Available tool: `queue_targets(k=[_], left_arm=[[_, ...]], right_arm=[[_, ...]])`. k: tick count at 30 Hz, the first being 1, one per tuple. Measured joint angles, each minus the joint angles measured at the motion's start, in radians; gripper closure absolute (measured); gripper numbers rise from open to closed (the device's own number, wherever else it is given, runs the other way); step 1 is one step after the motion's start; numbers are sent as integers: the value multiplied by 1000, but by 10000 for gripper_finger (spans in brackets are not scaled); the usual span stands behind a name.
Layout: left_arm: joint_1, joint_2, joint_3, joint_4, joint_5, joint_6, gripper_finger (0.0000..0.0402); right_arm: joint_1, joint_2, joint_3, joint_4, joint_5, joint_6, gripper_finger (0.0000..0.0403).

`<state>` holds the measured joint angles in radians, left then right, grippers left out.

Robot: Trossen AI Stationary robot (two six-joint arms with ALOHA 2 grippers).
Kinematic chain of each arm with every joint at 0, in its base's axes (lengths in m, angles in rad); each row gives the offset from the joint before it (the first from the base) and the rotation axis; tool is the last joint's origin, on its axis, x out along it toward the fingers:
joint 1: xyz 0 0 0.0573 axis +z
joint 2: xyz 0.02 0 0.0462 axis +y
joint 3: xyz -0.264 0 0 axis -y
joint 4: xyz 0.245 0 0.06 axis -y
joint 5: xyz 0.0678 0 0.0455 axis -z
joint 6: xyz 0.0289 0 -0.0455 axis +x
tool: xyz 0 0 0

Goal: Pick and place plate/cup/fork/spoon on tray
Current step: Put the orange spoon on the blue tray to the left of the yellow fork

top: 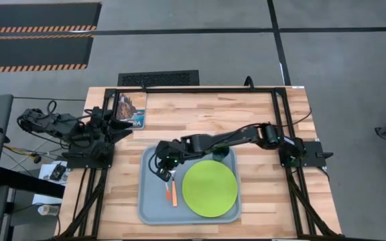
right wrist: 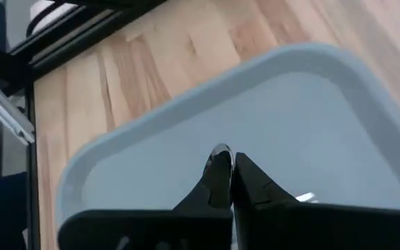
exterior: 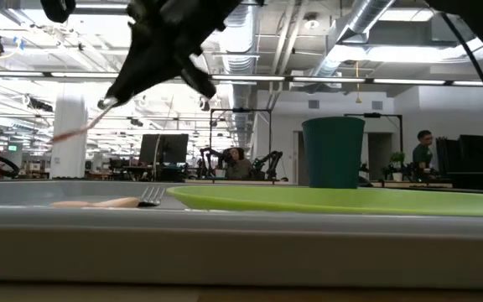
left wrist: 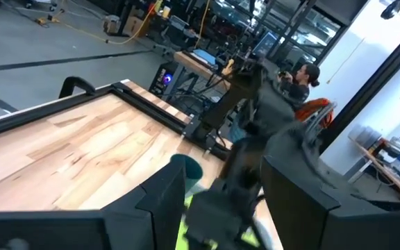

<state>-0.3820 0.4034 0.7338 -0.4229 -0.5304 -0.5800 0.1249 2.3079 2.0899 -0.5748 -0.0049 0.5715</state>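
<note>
So far left in the high view, the left tool (top: 127, 124) is parked off the tray by the counter's (top: 260, 114) upper-left corner, next to a picture booklet (top: 130, 111); can't tell if its fingers are spread or not. The tray (top: 150, 209) sits lower centre, with bare wood all round. Its left strip is mostly free, with just the fork (top: 172, 193) lying there, tines toward the top. The right tool (top: 161, 174) hangs over that strip, pinching the spoon (exterior: 84, 127) with its orange end drooping low. That arm stretches in from the right, crossing above the cup (top: 221, 153). The plate (top: 210, 188) fills the tray's right half, nearly at the rim.
</note>
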Motion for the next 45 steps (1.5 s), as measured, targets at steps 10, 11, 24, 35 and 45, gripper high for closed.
queue_targets(k=[10, 11, 24, 35, 45], left_arm=[[0, 0, 0, -7, -6, -7, 229], [0, 0, 0, -8, -11, -7, 229], [0, 0, 0, -7, -84, -1, 229], [0, 5, 0, -9, -85, -16, 229], [0, 5, 0, -16, -92, -9, 229]], right_arm=[[41, -233, -5, -346, 145, -49, 400], [46, -264, -20, -367, 159, -46, 400], [150, -904, -824, 200, 427, 174, 400], [88, -618, -1059, 970, 161, 181, 400], [1, -338, -862, 1080, -101, 163, 400]])
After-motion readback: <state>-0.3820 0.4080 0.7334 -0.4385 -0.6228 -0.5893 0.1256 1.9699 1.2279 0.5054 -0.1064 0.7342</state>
